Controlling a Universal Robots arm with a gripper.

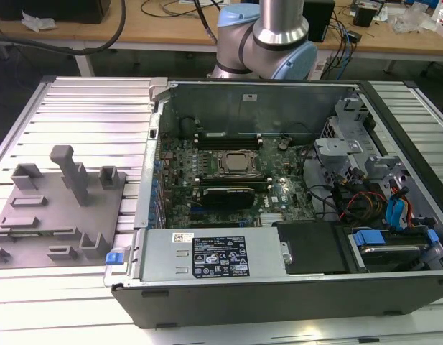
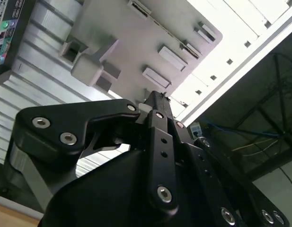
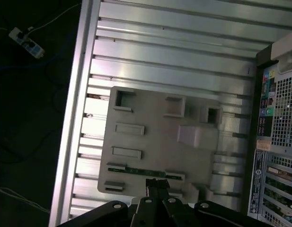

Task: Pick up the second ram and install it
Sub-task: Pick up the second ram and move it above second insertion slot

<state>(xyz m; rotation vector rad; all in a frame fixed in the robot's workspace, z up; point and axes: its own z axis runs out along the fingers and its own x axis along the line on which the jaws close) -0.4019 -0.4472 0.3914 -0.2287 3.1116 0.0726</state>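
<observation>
The second ram [image 3: 142, 170] is seen in the first wrist view as a thin green strip lying flat along one edge of the grey holder tray [image 3: 160, 142], seated between two small end blocks. It has not yet been lifted. The gripper [image 3: 156, 185] is poised above the tray, clear of the board, with its tips off to one side of the strip. The fingers [image 3: 151, 188] appear drawn close together with no gap to be made out, and nothing is grasped between them. The task is therefore judged to be at its start: neither the pick-up nor the installation has been carried out. In the exterior view the tray [image 1: 34, 215] is set on the exterior view's left, just beside the open computer case [image 1: 264, 100]. Inside the case the motherboard [image 1: 207, 162] is exposed, with the black memory slots [image 1: 227, 135] running along the far side of the processor socket. Whether a module is already seated there cannot be told. Tray and case are both carried on a ribbed metal table [image 1: 92, 108] of long pale slats, with the robot arm [image 1: 278, 36] rising behind the case. Beyond it a wooden workbench [image 1: 171, 25] strewn with cables is seen. Off the table's edge, in the first wrist view, a white power strip [image 3: 26, 41] is laid on a dark floor.
</observation>
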